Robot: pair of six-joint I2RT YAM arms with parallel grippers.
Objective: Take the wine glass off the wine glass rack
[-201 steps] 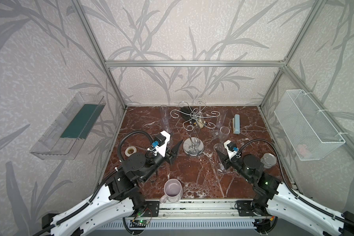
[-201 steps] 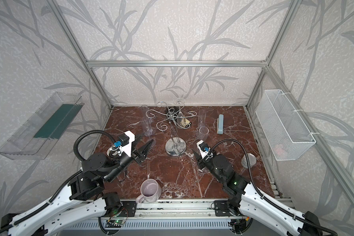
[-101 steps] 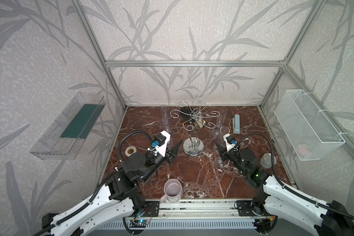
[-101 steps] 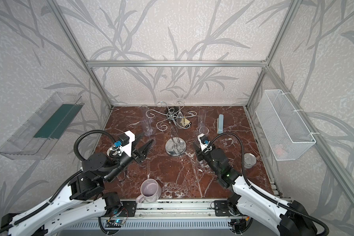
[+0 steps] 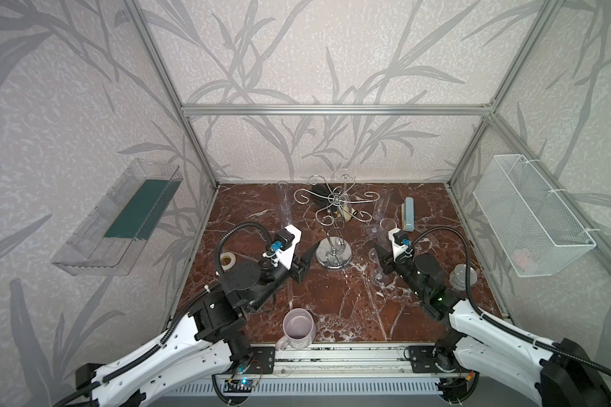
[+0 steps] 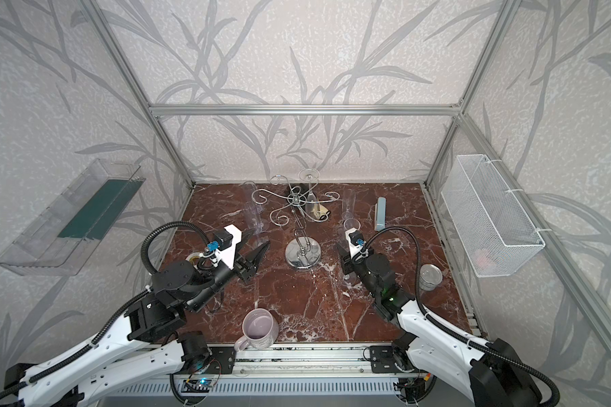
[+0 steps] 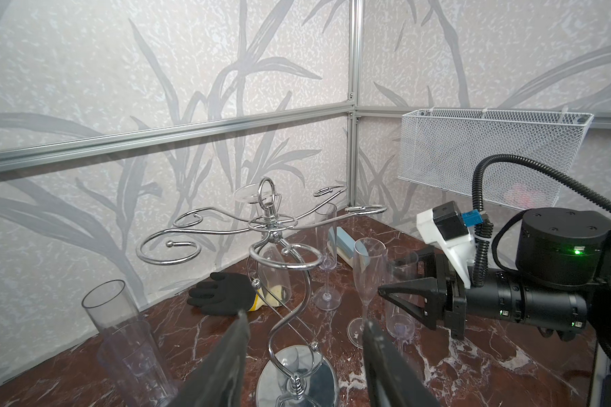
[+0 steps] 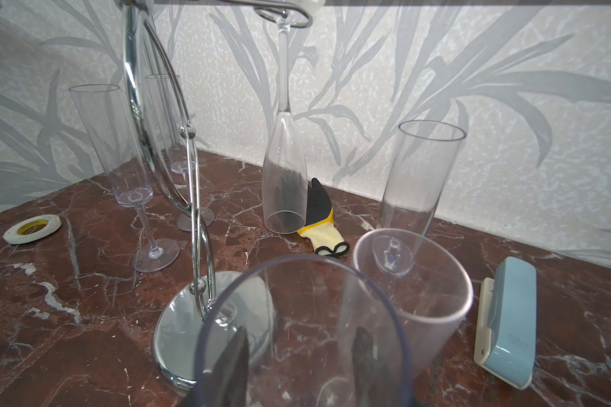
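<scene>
bench (image 5: 332,299): red-brown marble, boxed in by leaf-print walls; the wine glass rack (image 5: 334,252) stands mid-bench.
mug (image 5: 298,327): lilac, on the near side of the rack and well apart from it; no obstacle.
left end effector (image 7: 304,319): jaws apart and empty, aimed at the rack's stem from its left, high above the base. it looks best placed to fetch the glass, and should pass round the stem, not through the scrolls.
right end effector (image 7: 384,276): right of the rack, jaws either side of a standing clear flute (image 7: 399,317); i cannot tell whether they press it.
wine glass (image 8: 284,183): hangs bowl-down from a scroll arm on the rack's far side, foot caught in the wire. take the bowl gently, lift a touch, then slide it outward along the arm's opening; a sideways tug could tip the light rack.
glove (image 8: 320,208): black and yellow, lying beyond the rack, just behind the hanging bowl; keep the jaws above it.
</scene>
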